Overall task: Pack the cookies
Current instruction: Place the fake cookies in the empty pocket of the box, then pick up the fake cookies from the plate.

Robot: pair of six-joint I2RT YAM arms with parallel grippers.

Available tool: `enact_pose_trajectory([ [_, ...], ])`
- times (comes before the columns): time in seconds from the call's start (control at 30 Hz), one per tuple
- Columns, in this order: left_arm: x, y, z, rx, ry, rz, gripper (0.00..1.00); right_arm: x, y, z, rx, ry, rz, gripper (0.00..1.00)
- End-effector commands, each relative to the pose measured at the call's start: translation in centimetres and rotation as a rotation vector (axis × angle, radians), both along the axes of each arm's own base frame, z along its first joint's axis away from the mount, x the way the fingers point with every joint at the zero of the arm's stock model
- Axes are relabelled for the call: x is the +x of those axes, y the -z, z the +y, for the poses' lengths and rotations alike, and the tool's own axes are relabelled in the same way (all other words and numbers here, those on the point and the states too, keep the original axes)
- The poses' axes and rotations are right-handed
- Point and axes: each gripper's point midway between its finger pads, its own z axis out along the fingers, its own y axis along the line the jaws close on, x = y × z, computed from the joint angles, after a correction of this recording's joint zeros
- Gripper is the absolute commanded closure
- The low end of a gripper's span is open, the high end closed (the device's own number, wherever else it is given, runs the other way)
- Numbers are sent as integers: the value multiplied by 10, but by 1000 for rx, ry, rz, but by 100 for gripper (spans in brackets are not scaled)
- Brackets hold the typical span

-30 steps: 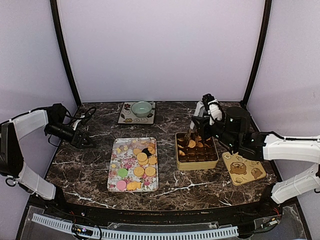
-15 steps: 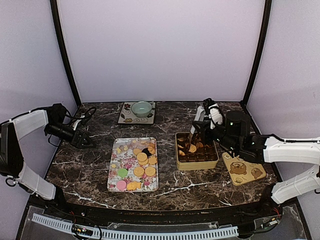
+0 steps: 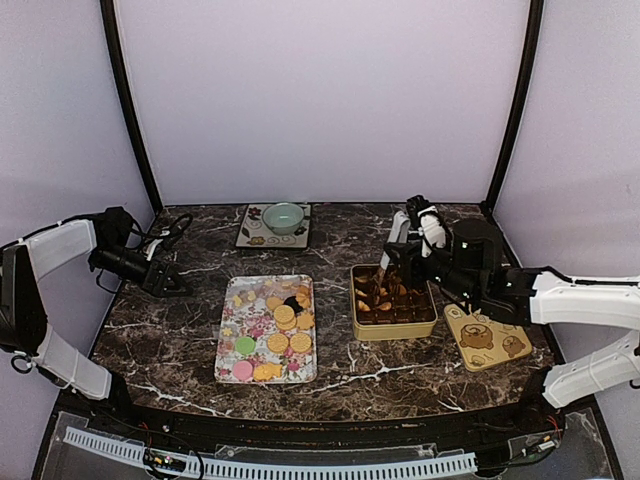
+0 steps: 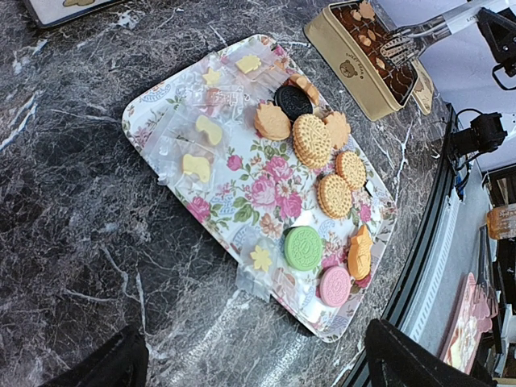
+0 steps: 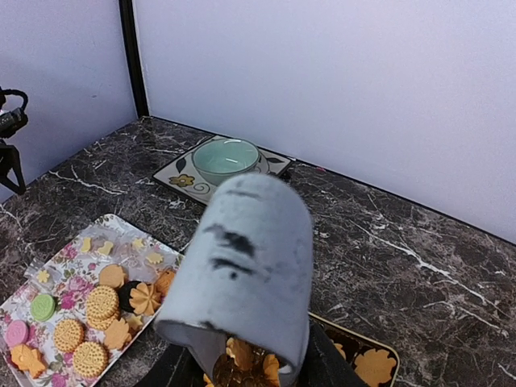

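Lying in the tin [image 3: 392, 331], cookies [image 5: 242, 359] sit directly under, perhaps touching, right gripper [image 3: 395, 243].

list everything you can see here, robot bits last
small biscuit cookies: many, mostly golden-orange, one green, one pink, one dark brown; on the tray, more in the tin
floral rectangular tray: one, white with pink flowers; centre-left of the table
gold rectangular tin: one, dark compartments; right of the tray
flat bear-print panel: one, tan; right of the tin
pale green bowl: one; on the plate, far side
square patterned plate: one, cream; under the bowl
dark marble table: one, black with white veins
left gripper: one, black, open, empty; left of the tray
right gripper: one; over the tin, opening unclear
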Motion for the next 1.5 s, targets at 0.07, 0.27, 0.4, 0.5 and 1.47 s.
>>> enact_pose_trajectory([
  [0.07, 2, -6, -1, -1, 5, -13, 4, -12, -59, 31, 105, -86, -90, 61],
  [0.27, 3, -3, 0, 5, 1, -4, 4, -43, -74, 105, 129, -255, -100, 61],
  [0.4, 2, -2, 1, 15, -2, -6, 4, -62, -66, 157, 139, -371, -78, 61],
  [0.5, 2, -3, 2, 19, -3, -10, 4, -74, -59, 192, 146, -445, -64, 61],
  [1.47, 0, -6, 0, 8, 1, -2, 3, -98, 20, 315, 2, -643, -27, 60],
])
